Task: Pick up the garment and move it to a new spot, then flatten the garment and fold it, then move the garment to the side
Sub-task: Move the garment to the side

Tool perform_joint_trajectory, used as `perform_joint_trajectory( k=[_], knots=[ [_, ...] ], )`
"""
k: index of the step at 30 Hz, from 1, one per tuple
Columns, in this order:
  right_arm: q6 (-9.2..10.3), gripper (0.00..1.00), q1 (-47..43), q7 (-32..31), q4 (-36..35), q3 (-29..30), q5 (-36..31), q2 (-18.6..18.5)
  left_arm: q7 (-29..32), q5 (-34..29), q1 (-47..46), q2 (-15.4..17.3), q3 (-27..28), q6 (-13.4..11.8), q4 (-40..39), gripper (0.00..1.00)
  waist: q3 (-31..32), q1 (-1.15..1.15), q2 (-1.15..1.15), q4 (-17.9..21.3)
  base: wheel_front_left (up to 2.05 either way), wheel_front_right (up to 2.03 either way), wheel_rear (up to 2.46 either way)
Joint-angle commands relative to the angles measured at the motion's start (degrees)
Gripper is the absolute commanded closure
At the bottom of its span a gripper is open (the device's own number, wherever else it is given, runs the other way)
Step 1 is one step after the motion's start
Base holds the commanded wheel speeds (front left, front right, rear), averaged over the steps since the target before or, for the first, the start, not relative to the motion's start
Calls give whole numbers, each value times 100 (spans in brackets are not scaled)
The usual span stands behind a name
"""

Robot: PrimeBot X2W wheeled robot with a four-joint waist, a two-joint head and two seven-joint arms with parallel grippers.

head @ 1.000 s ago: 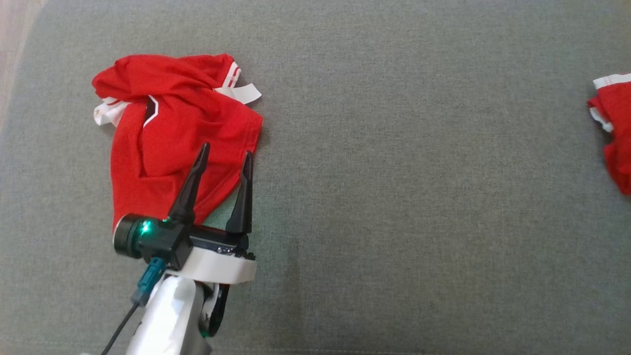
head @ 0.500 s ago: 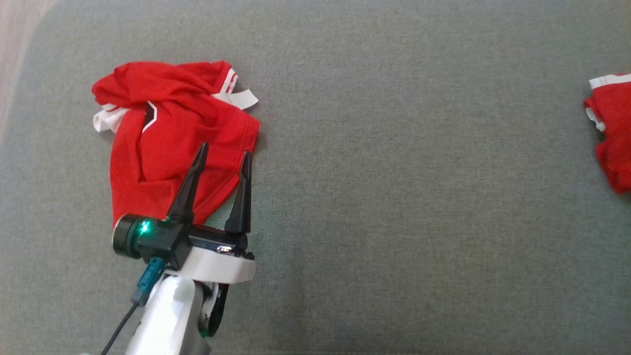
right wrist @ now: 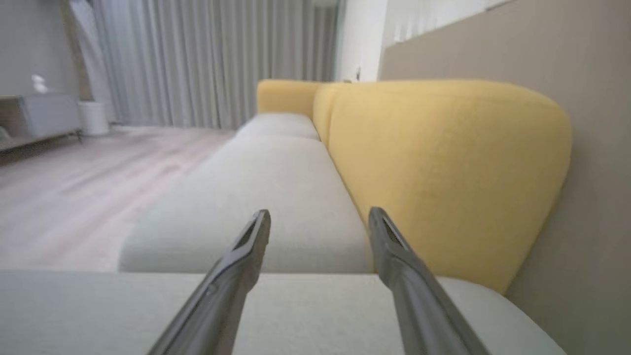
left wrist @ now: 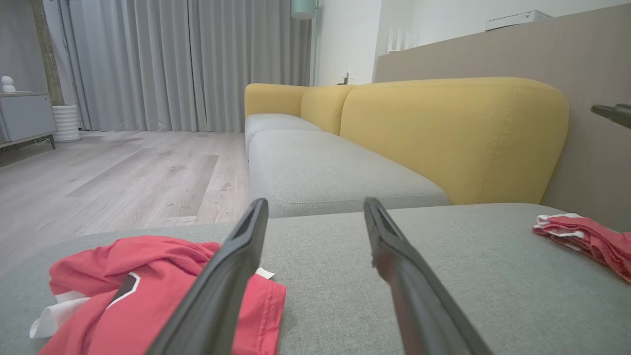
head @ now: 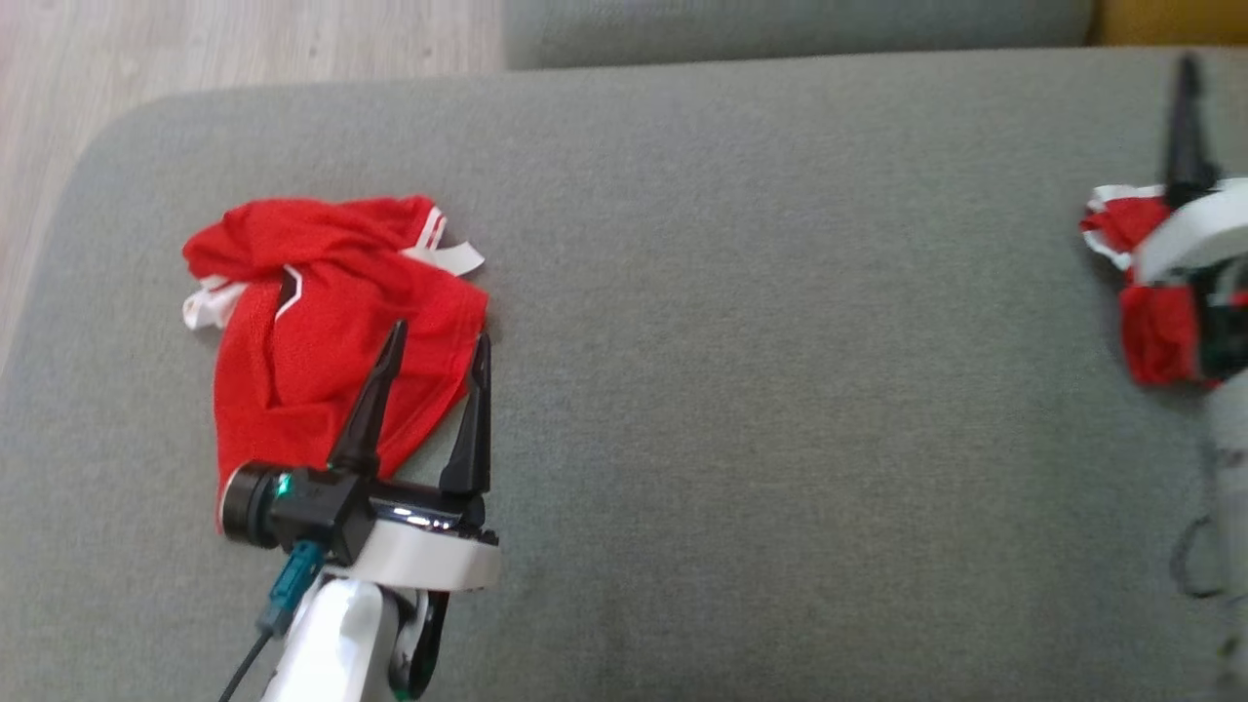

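Grey sofa cushion (head: 780, 409) carries two red pieces: the garment (head: 312, 322), crumpled, near its left edge, and the other garment (head: 1150, 336), folded into a small stack, at its right edge. The left tool (head: 439, 333), spread wide and empty, hangs over the garment's hem on the side toward the cushion's front edge. The right tool (right wrist: 319, 213), likewise wide and empty, hangs over the other garment. The likely risks: a pinch into the heap could catch several layers and lift a wad that will not spread flat; a pull leftward could spill cloth over the rounded edge onto the floor (head: 244, 49); and the right tool might snag cloth when it rises.
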State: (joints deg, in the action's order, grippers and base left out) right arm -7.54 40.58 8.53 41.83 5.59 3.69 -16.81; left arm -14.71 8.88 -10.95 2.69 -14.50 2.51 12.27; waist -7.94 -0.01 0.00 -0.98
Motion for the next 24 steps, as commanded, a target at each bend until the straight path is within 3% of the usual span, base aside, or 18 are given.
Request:
perform_joint_trajectory(
  k=[1,12,17,24],
  knots=[
    [5,0,-231,135,-611,-235,284,263,-29,-51,-71,19,278,-42,-245,0,150,1,0,113,0,0,0],
    [5,0,-1881,337,-2322,-686,938,1296,-29,2,193,19,291,-56,-291,0,381,1,0,136,0,0,0],
    [5,0,-2833,552,-2432,-847,1153,1388,-29,63,389,19,201,-87,-255,0,498,1,0,51,0,0,0],
    [5,0,-3335,642,-2515,-1166,1167,1392,-29,91,510,19,198,-116,-226,0,579,1,0,40,0,0,0]
  ],
)
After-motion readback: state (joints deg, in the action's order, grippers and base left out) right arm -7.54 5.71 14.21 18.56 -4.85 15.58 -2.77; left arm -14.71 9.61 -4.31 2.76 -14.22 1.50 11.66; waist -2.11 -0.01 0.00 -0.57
